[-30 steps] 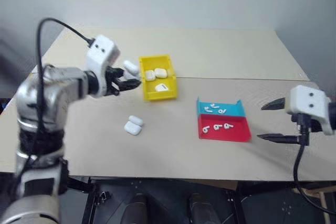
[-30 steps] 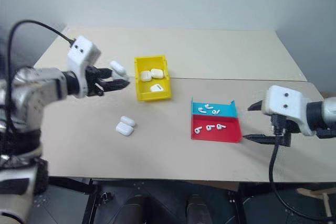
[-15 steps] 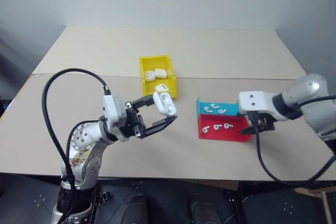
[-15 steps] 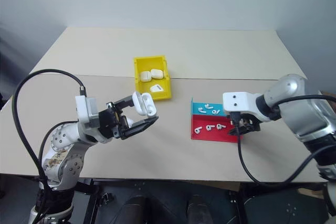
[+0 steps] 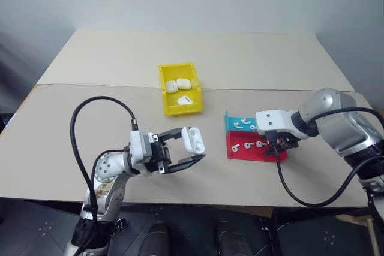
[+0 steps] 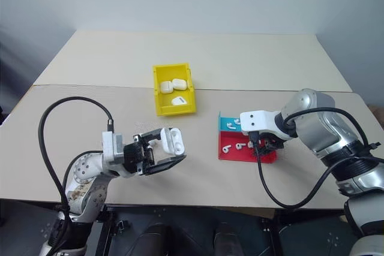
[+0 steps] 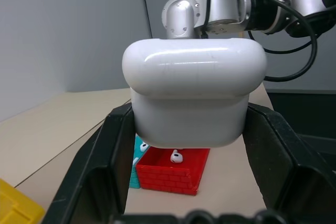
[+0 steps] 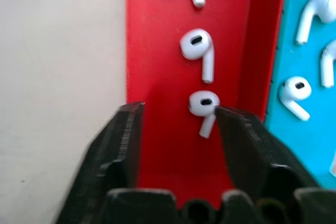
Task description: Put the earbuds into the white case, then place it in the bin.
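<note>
Midway through, by the look of it: white case point(image 5: 192, 139) lifted off the desk point(image 5: 252, 64) and clamped between the fingers of the left gripper point(image 5: 187, 146), lid up in the head views; interior visible there, both earbud wells empty. Right gripper point(image 8: 176, 116) low over the red tray point(image 8: 152, 40), jaws partly apart, one earbud point(image 8: 202, 106) lying between them and touching or nearly touching one finger; nothing gripped yet. Probable step in hand: picking that earbud from the red tray for loading into the held case. Still to do, as judged: earbuds seated, lid shut, case carried to the yellow bin point(image 5: 170, 108). Containers: yellow bin toward the middle of the desk, holding about three closed white cases point(image 5: 178, 86), apparently already delivered. Red tray with three earbuds in a row, per the right wrist view. Blue tray point(image 5: 231, 123) touching the red tray on its far side, with several more earbuds point(image 5: 246, 125); exact count hard to tell. Held case well apart from the bin and from both trays, nearer the front edge of the desk.
</note>
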Tool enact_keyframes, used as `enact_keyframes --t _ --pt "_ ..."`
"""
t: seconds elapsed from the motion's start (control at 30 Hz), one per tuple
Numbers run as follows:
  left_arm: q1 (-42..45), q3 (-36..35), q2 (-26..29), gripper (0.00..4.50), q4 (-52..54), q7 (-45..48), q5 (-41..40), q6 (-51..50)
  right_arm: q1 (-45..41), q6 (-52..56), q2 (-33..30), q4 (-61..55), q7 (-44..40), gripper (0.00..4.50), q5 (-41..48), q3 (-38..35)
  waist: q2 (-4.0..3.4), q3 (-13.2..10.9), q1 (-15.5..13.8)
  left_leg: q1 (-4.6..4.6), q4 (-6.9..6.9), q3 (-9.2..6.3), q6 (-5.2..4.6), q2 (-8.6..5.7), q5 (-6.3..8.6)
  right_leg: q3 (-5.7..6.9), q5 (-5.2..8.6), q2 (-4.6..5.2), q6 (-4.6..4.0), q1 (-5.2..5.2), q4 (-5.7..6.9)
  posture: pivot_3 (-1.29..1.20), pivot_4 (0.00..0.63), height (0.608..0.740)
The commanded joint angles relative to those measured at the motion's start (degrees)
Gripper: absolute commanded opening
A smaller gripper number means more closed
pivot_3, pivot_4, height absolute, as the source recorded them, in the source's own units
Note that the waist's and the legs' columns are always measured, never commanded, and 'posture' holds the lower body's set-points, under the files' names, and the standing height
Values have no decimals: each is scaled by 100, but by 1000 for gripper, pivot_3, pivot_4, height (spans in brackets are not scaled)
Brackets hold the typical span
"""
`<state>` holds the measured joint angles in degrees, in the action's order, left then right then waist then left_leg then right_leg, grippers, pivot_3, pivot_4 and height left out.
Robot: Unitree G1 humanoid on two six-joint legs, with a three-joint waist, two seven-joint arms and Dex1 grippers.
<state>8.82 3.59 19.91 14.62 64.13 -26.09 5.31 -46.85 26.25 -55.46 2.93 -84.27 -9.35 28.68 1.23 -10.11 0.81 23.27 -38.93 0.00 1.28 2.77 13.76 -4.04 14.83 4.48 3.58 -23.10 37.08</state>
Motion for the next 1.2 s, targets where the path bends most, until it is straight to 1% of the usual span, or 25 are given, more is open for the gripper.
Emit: enact_keyframes --t 0.03,0.37,0.87,0.97,1.03,1.2 --pt "-46 77 6 2765 93 0 -26 219 -174 -41 98 104 42 2464 -143 -93 0 0 5 -1 0 0 0 0 0 0 0 0 0 0 1 0 150 740" --pt "-163 131 72 2765 -54 238 -98 654 -182 -207 279 324 52 2464 -385 -52 0 0 5 -1 1 -1 0 0 0 0 0 -1 0 0 0 0 150 740" --pt "-198 225 151 2765 1 79 -30 625 -220 -415 524 621 61 2464 -712 -76 0 0 8 -1 3 -1 0 0 0 0 0 -1 0 0 0 0 150 740" --pt "-200 234 167 2765 15 45 -17 603 -204 -466 512 621 45 1888 -737 -74 -1 0 7 -1 2 -1 0 0 0 0 0 -1 0 0 0 0 150 740" --pt "-193 243 180 2765 23 23 -14 582 -187 -475 515 604 54 1249 -761 -90 0 0 6 -1 3 -1 0 0 0 0 0 -1 0 0 0 0 150 740" --pt "-166 280 202 2765 -8 25 -21 582 -181 -490 534 594 62 1249 -795 -102 -1 0 7 -1 3 -1 0 0 0 0 0 -1 0 -1 -1 0 150 740"
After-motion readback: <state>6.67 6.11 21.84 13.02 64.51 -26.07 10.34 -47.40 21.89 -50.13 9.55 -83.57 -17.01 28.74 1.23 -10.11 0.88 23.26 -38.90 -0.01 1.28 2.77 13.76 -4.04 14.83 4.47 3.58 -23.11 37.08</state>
